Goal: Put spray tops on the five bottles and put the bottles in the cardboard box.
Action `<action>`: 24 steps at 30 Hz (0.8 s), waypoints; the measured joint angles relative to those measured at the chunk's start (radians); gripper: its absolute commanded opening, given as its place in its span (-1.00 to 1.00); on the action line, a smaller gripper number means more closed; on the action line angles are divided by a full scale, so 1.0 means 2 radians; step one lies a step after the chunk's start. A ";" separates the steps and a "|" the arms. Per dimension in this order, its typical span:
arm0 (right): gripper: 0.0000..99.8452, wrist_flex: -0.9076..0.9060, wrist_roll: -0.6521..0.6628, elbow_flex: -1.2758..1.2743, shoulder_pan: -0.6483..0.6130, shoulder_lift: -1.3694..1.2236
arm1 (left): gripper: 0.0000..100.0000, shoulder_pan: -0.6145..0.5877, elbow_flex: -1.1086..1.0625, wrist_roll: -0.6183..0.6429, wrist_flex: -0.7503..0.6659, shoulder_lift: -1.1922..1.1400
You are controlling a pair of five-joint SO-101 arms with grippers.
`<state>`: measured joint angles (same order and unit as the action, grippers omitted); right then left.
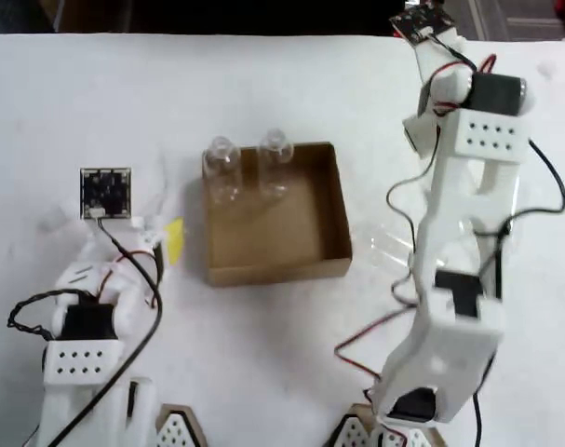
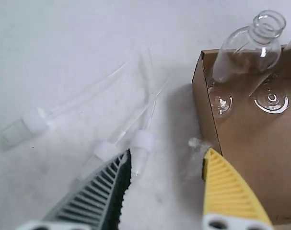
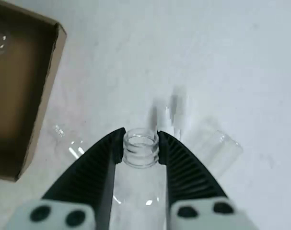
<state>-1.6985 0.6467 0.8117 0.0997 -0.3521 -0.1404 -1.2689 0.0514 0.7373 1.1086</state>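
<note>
The cardboard box (image 1: 324, 244) sits mid-table with two capless clear bottles (image 1: 221, 166) (image 1: 275, 156) standing in its far left corner. In the left wrist view my left gripper (image 2: 168, 155) is open just above the table beside the box wall (image 2: 207, 120). A white spray top (image 2: 140, 146) with its thin tube lies by the grey finger, and two more spray tops (image 2: 34, 120) (image 2: 104, 152) lie nearby. My right gripper (image 3: 141, 136) is shut on the neck of an open clear bottle (image 3: 140, 184), right of the box (image 3: 25, 91).
Two other clear bottles (image 3: 217, 148) (image 3: 68, 146) lie on the white table on either side of the held one. A small clear piece (image 2: 197, 143) lies by the yellow finger. The right arm (image 1: 468, 214) stretches along the table's right side.
</note>
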 measured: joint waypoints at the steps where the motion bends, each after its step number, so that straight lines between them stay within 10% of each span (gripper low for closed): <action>1: -0.97 0.000 -0.002 -0.032 -0.004 0.034 | -0.54 0.000 0.000 0.000 0.000 0.000; 7: -0.97 -0.001 -0.014 -0.153 -0.031 0.227 | -0.54 0.000 0.000 0.000 0.000 0.000; 15: -0.97 0.064 -0.226 -0.275 -0.047 0.388 | -0.54 0.000 -0.004 0.000 0.000 0.000; 24: -0.97 0.196 -0.304 -0.462 -0.148 0.472 | -0.54 -0.001 -0.009 0.000 -0.001 0.002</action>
<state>-1.3057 0.0391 -0.1120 -0.1964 0.5915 -0.1419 -1.2873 0.0514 0.7357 1.1116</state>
